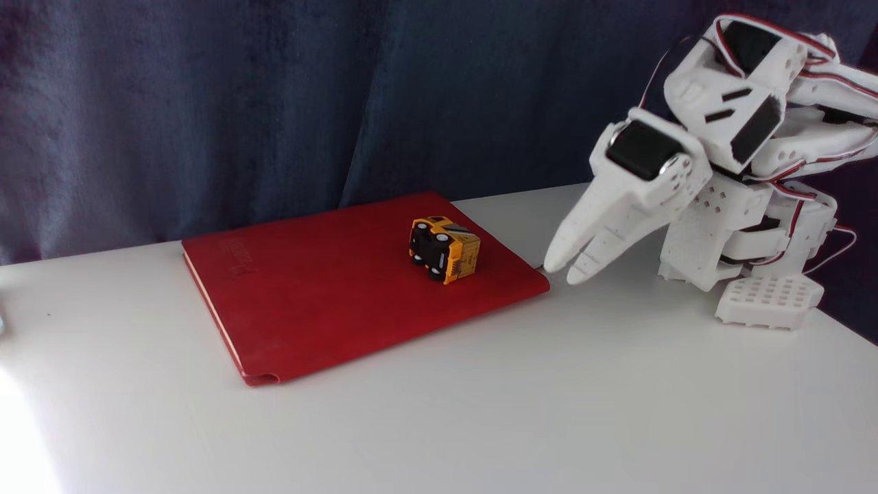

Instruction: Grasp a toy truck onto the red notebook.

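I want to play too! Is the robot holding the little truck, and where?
No, nothing is held. The gripper is empty beside the red notebook; the toy truck lies tipped over on it.

in the fixed view the red notebook (329, 288) lies flat on the white table (549, 412), its cover up and cream page edges showing along its left side. the toy truck (444, 248) rests on the notebook near its right far corner, tipped on its side so the black underside and wheels face left. the white gripper (566, 267) points down just beside the notebook's right corner, apart from the truck, fingertips close together and holding nothing. a dark blue curtain (240, 103) hangs behind the table.
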{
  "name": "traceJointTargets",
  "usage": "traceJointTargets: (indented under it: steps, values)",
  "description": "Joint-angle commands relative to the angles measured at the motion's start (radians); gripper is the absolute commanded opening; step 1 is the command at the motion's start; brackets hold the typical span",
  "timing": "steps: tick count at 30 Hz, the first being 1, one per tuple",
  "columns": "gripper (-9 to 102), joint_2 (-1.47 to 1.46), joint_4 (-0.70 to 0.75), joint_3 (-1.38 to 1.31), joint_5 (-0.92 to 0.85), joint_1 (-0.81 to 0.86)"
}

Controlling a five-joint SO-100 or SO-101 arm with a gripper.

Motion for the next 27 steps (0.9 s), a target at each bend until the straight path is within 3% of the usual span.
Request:
traceJointTargets:
  steps: [1, 5, 27]
  values:
    - [13, 0.048, -0.006, 0.026, 0.011, 0.014]
    - [11, 0.225, 0.058, 0.098, 0.015, 0.023]
    - [0, 0.219, 0.051, 0.146, -0.028, -0.009]
